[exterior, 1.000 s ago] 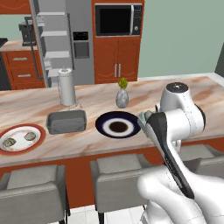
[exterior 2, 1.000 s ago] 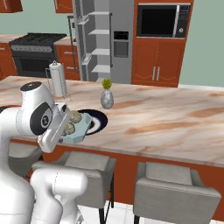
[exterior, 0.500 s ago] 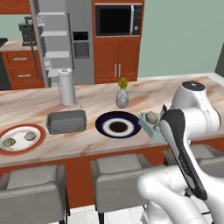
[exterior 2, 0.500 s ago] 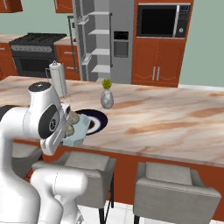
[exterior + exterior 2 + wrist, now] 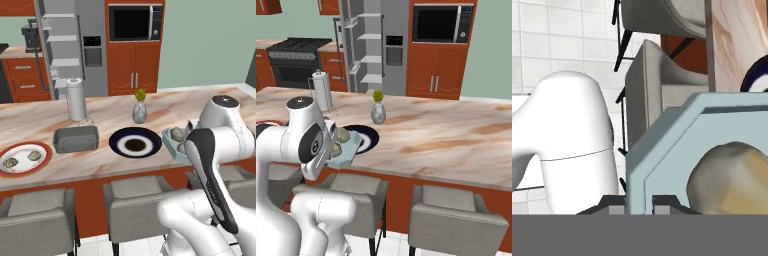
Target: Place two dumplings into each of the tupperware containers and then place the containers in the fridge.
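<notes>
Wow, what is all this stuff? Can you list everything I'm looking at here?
Light blue tub: one, held off the counter's front edge, two beige dumplings inside.
Dark grey tub: one, on the counter.
Red-rimmed plate: one, counter's left end, two dumplings on it.
Dark blue plate: one, mid-counter.
Vase: one, grey, green sprig.
Paper towel roll: one, white.
Fridge: grey, open, behind.
Microwave: black, built in.
Stove: black, back left.
Stools: grey, under the counter.
Gripper: shut on the blue tub's rim.

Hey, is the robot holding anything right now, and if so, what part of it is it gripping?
Yes. The pincer is shut on the rim of the light blue container, which carries two dumplings.
</notes>
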